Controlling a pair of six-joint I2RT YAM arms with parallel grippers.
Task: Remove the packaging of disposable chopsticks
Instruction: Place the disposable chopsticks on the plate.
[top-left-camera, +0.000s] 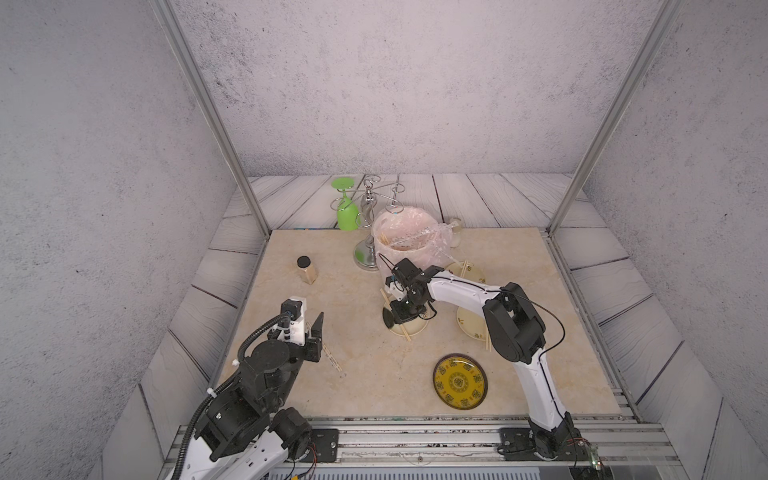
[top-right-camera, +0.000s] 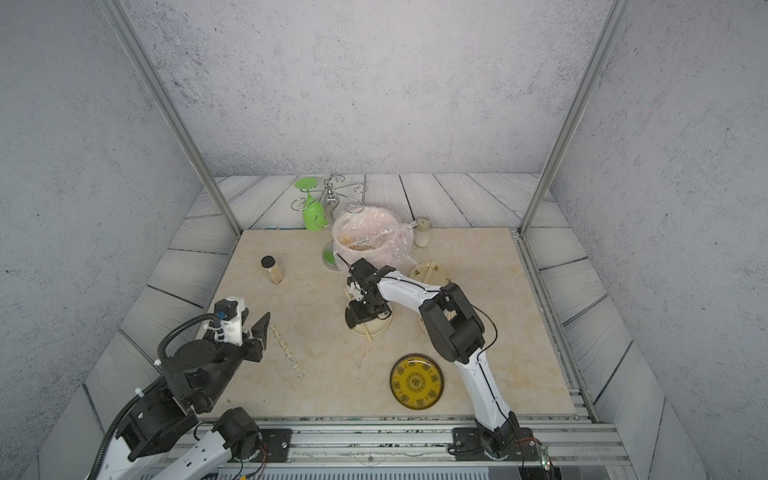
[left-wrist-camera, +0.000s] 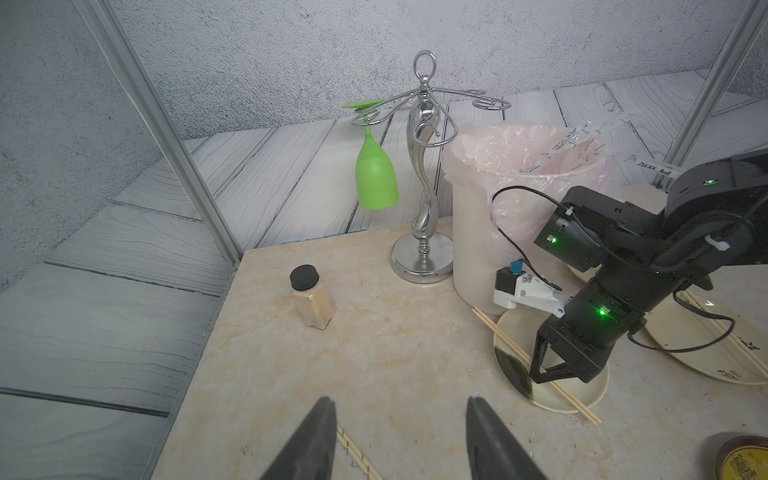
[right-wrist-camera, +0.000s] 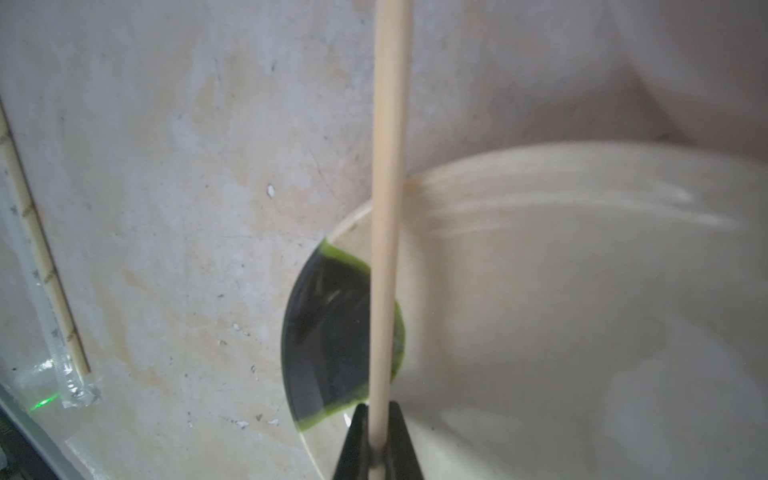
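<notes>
Above cream plate (right-wrist-camera: 561, 291) | right hand (right-wrist-camera: 379, 411) pinches chopsticks (right-wrist-camera: 388, 166) | seemingly lying across

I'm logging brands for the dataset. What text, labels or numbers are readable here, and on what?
No text reads clearly.
The hanging sleeve at the bin: dark print, blurred.
The flat sleeve on the table: marks too small.
The yellow plate: ornamental motifs, illegible.

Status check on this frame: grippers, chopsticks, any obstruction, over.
Right gripper shut on bare chopsticks over cream plate. Left gripper open, by a wrapped pair on the table. Lined bin close behind right gripper.
</notes>
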